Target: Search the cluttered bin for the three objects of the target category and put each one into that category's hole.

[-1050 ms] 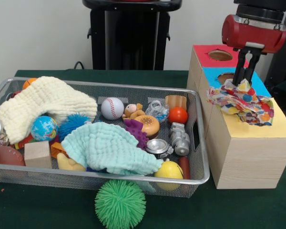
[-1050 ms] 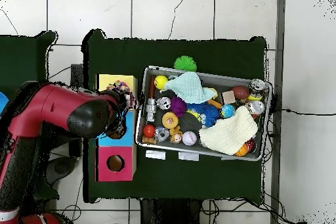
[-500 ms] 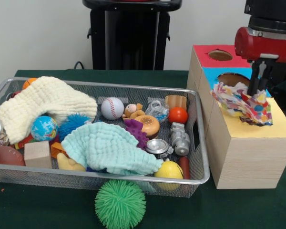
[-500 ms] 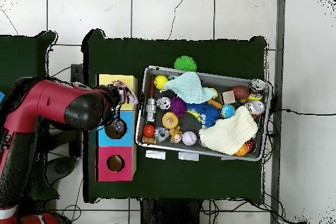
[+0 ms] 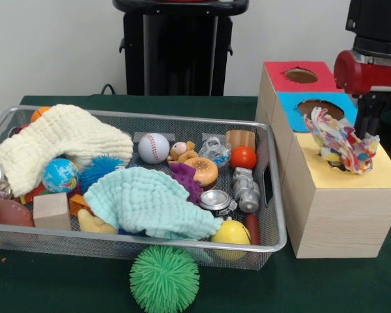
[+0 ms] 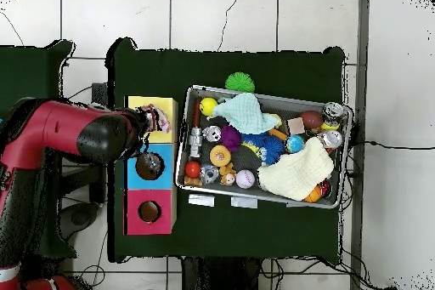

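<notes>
Over the yellow box top (image 5: 378,175), the tool (image 5: 367,134) apparently pinches crumpled patterned cloth (image 5: 341,141).

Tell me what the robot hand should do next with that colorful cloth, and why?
Probably push the colorful cloth down. It is bunched on top of the yellow section of the box, with the hand right behind it. The cloth hides the yellow hole, so I can't tell how far in it is.
</notes>
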Robot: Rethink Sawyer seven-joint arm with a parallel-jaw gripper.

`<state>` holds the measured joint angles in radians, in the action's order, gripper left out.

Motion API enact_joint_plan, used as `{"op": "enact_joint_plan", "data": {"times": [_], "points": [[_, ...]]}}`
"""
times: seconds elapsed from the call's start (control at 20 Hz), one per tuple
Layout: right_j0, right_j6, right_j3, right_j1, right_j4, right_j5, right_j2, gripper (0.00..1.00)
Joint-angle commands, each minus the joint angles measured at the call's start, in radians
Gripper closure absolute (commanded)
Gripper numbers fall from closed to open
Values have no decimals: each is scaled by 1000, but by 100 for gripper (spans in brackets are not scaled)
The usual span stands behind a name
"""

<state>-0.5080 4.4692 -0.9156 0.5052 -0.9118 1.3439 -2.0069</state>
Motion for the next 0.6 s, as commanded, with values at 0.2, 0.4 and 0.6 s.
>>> {"op": "enact_joint_plan", "data": {"times": [0.2,0.4,0.6], "points": [[18,348,68,132,76,-14,52,100],[33,366,49,161,73,-33,81,100],[35,377,35,180,68,-47,115,100]]}}
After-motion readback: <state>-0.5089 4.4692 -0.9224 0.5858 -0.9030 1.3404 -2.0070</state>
